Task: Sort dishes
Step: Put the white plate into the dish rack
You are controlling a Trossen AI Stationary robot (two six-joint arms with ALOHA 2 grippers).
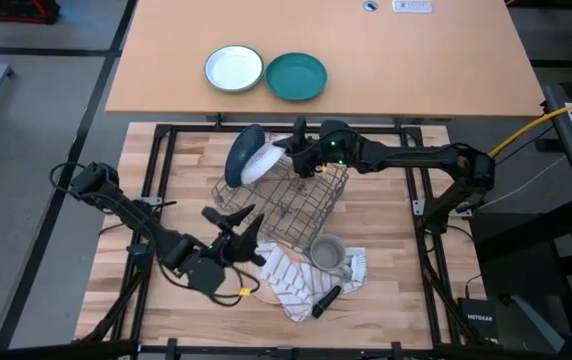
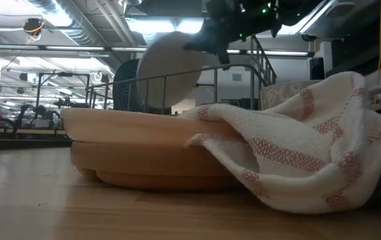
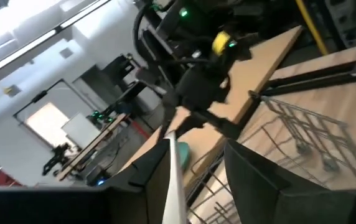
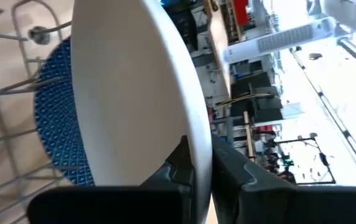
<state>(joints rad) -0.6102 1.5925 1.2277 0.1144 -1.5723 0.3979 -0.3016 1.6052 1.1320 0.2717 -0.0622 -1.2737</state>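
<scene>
High view — the right gripper [image 1: 291, 160] is holding the white plate [image 1: 264, 163] on edge over the far-left end of the wire rack [image 1: 291, 195], just beside the blue plate [image 1: 243, 152] already standing there, while the left gripper [image 1: 238, 232] is waiting spread open and empty by the rack's near side. Low view — the tan plate [image 2: 137, 137] is lying flat, part-covered by the striped towel [image 2: 290, 143]. Right wrist view — the fingers [image 4: 181, 163] are pinching the white plate's rim, its face running parallel to the blue plate's, so the nearer right arm is probably lowering it into the neighbouring slot.

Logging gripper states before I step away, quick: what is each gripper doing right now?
Left gripper: open, holding nothing, beside the wire rack.
Right gripper: shut on the white plate rim, over the rack.
</scene>
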